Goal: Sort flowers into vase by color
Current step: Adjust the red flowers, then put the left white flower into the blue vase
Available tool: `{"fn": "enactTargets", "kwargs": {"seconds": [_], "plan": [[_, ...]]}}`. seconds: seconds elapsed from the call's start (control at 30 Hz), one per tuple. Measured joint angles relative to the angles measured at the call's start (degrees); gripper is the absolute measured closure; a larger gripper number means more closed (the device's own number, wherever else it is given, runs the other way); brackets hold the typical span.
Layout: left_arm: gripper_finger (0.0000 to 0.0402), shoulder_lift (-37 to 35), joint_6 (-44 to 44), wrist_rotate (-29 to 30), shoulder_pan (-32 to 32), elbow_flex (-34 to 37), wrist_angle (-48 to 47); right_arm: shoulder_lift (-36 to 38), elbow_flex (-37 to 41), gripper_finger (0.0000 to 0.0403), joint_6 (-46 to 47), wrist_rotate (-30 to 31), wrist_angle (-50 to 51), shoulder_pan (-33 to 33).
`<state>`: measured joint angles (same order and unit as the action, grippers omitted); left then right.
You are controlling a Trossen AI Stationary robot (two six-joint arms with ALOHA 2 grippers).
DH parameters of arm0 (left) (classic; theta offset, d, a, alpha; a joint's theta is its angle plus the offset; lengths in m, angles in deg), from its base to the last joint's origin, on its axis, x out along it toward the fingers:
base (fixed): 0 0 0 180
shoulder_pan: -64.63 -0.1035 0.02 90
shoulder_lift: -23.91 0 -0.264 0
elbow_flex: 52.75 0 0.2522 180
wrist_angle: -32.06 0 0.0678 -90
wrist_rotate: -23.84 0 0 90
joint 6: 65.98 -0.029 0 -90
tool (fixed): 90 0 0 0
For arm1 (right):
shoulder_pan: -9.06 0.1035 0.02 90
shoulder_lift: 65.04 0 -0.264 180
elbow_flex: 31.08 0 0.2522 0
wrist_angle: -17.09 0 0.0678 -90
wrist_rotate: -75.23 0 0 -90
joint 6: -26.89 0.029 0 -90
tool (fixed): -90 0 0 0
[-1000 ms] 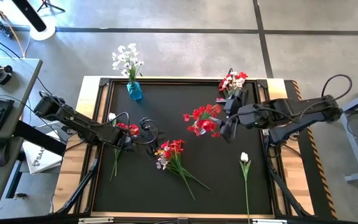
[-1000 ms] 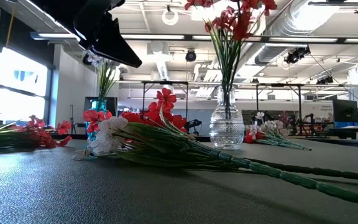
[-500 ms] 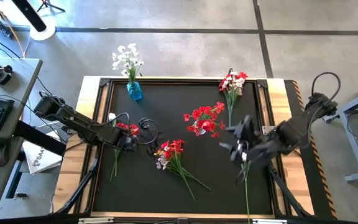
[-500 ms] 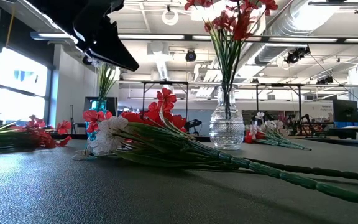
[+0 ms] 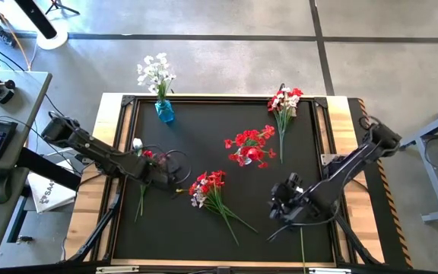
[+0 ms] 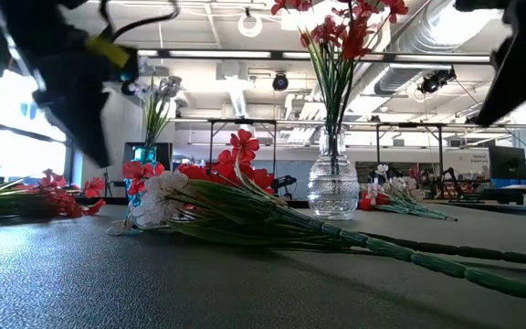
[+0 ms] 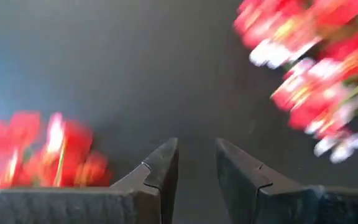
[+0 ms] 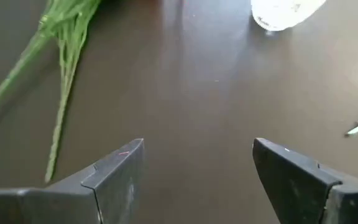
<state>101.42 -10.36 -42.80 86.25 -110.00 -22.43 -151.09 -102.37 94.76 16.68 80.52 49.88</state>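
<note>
The right gripper (image 5: 282,204) is hovering with fingers spread wide and empty, right of the flowers (image 5: 207,187) lying mid-table. The left gripper (image 7: 196,163) is hovering left of them, slightly parted, holding nothing.

Bare black mat (image 5: 166,224) is found at the table's 7 o'clock corner and along the 12 o'clock edge between the blue vase (image 5: 164,111) and the mixed bunch (image 5: 284,103) at 1 o'clock. The centre is blocked by the clear vase of red flowers (image 5: 249,147); a mixed bunch with splayed stems (image 5: 213,192) lies just toward 7 o'clock. A narrow bare lane is left between them.
</note>
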Motion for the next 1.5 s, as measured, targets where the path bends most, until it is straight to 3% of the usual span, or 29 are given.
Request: {"fn": "enactTargets", "kwargs": {"seconds": [0.3,0.47,0.67,0.8,0.93,1.1,1.17,1.3,1.5], "plan": [[0.0307,0.0,37.7,-10.7,9.8,0.0,-23.6,-4.0,2.7,0.0108,-9.5,7.2,-11.2,-2.2],[0.0312,0.0,50.7,-14.6,12.3,1.2,-27.1,-4.0,2.7,0.0108,-16.6,10.7,-14.6,-2.6],[0.0333,0.1,51.7,-16.6,11.4,8.2,-18.9,-4.0,2.7,0.0108,-20.2,11.6,-16.7,-2.6],[0.0346,0.1,47.7,-6.7,11.4,8.0,-10.8,-3.9,2.7,0.0108,-20.4,11.7,-16.8,-2.6],[0.0352,0.1,34.0,6.9,11.4,3.0,-4.6,-3.9,2.7,0.0108,-20.4,11.8,-17.0,-2.6],[0.0353,0.0,24.0,11.0,11.4,-1.0,-4.6,-3.9,2.7,0.0108,-20.4,12.7,-18.2,-2.6],[0.0353,0.0,25.4,11.0,11.4,-0.8,-6.0,-3.9,2.7,0.0108,-20.4,13.1,-18.4,-2.6],[0.0348,0.0,36.6,9.2,11.5,1.3,-13.5,-3.9,2.7,0.0108,-20.4,13.4,-18.5,-3.0],[0.0311,0.0,48.3,3.7,12.0,9.1,-13.6,-3.9,2.6,0.0108,-20.4,13.4,-19.5,-4.1]]}}
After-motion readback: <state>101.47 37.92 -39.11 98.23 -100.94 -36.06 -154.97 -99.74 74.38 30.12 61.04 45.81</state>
